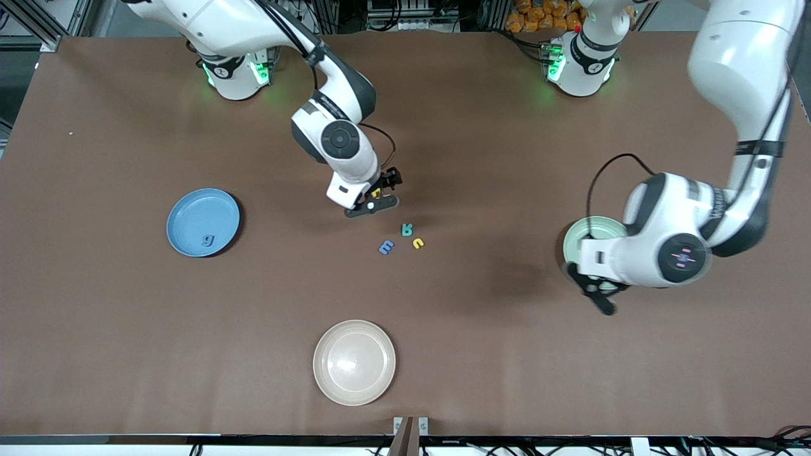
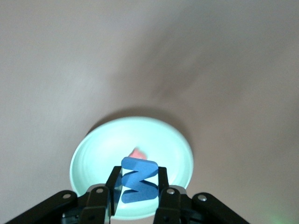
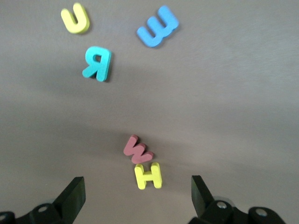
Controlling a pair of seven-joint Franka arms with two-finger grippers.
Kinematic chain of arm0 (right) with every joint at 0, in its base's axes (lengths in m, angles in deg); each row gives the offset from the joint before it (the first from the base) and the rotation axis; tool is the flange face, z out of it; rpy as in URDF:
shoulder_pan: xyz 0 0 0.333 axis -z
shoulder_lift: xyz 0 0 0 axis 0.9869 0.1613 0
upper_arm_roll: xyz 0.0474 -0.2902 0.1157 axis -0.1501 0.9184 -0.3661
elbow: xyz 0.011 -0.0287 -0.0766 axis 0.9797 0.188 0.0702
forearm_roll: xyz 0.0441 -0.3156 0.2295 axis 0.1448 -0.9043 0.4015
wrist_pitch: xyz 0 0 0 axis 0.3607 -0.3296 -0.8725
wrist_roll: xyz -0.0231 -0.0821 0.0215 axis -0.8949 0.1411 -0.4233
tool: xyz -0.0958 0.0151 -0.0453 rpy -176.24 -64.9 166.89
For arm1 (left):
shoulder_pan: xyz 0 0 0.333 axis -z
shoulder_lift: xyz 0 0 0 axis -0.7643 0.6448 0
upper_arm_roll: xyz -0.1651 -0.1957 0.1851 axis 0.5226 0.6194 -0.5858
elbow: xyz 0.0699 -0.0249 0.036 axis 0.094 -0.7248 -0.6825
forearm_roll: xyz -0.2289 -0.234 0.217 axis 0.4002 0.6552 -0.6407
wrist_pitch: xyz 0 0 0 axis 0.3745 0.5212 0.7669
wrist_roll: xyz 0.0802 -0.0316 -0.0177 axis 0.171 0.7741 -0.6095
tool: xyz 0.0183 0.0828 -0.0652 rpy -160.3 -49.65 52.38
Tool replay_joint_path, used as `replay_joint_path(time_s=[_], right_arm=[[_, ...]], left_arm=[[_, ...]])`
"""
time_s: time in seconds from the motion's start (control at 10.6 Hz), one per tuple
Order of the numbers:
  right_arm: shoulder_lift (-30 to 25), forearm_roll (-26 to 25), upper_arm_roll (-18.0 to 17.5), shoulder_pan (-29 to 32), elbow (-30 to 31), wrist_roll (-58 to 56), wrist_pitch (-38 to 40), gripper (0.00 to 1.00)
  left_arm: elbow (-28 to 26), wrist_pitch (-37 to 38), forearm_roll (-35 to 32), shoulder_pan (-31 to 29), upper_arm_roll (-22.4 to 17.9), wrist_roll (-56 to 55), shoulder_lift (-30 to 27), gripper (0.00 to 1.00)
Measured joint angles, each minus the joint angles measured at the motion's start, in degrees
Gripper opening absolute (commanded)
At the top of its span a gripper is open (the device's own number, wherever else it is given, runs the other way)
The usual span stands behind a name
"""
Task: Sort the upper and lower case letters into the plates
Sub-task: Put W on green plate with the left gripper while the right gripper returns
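Note:
My left gripper [image 2: 138,175] is shut on a blue zigzag-shaped foam letter [image 2: 138,183] and hangs over the mint green plate [image 2: 93,154], where a red letter [image 2: 137,153] lies. In the front view that gripper [image 1: 599,296] covers part of the mint plate [image 1: 586,231]. My right gripper [image 3: 136,186] is open above a yellow H [image 3: 148,176] with a red W [image 3: 137,150] touching it. A teal R [image 3: 97,63], a blue m-shaped letter [image 3: 157,26] and a yellow u-shaped letter [image 3: 75,18] lie nearer the front camera. The blue plate [image 1: 190,209] holds a blue g [image 1: 208,239].
A cream-beige plate [image 1: 354,386] sits near the table's front edge, nearer the front camera than the letter group. The right gripper [image 1: 375,197] hangs low at mid-table, and its arm reaches in from its base.

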Motion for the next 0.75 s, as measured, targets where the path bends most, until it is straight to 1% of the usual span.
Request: replay_joint_path(time_s=[0.28, 0.38, 0.47, 0.56, 0.75], right_arm=[[2.52, -1.35, -0.01, -0.84, 0.04, 1.35, -2.72, 1.0], [2.98, -1.94, -0.02, -1.15, 0.04, 1.44, -2.86, 1.0], [3.38, -2.64, -0.02, -1.3, 0.04, 1.6, -3.17, 1.0], [3.8, -3.09, -0.01, -1.31, 0.03, 1.82, -3.78, 1.0], [4.92, -4.64, 0.0, -1.31, 0.02, 2.96, -4.85, 1.0]], left_arm=[[-3.35, 0.0, 0.0, -4.97, -0.06, -4.31, 1.27, 0.0], [-4.31, 0.0, 0.01, -5.83, -0.03, -5.98, 1.51, 0.14], [-5.1, 0.0, 0.01, -6.51, -0.03, -7.64, 1.62, 0.59], [-5.81, 0.0, 0.02, -6.86, -0.03, -9.47, 1.63, 1.0], [-6.39, 0.0, 0.03, -6.87, 0.28, -13.01, 1.56, 1.0]])
